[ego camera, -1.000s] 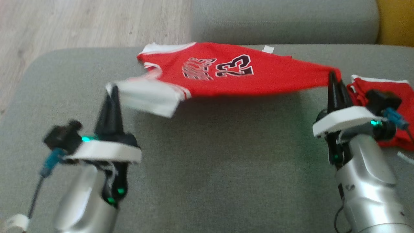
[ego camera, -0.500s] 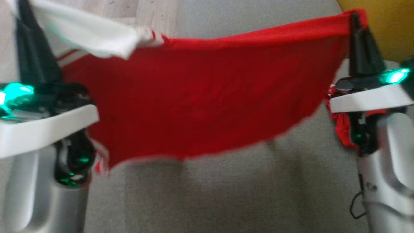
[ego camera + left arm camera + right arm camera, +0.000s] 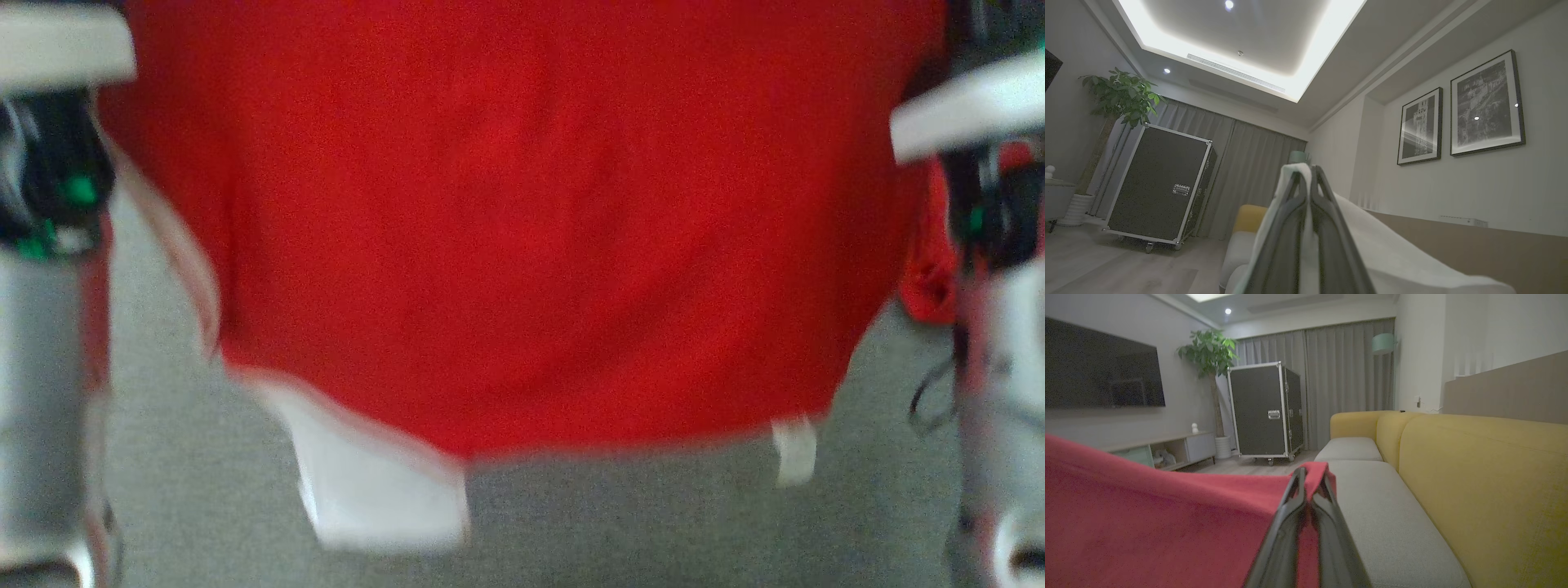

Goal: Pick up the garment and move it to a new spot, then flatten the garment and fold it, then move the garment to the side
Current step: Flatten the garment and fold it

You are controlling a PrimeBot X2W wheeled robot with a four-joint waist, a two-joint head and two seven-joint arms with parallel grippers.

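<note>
Over the grey sofa seat [image 3: 620, 523] the red garment [image 3: 522, 220] hangs spread from 9 to 3 o'clock. It looks soft, light and floppy, so its corners seem the best hold. The left claw [image 3: 1309, 171] pinches its white trim, and the right claw [image 3: 1312, 475] pinches its red edge.

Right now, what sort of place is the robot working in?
Most likely a home living room: a yellow sofa, a wall-mounted television, a potted plant and two framed pictures.
</note>
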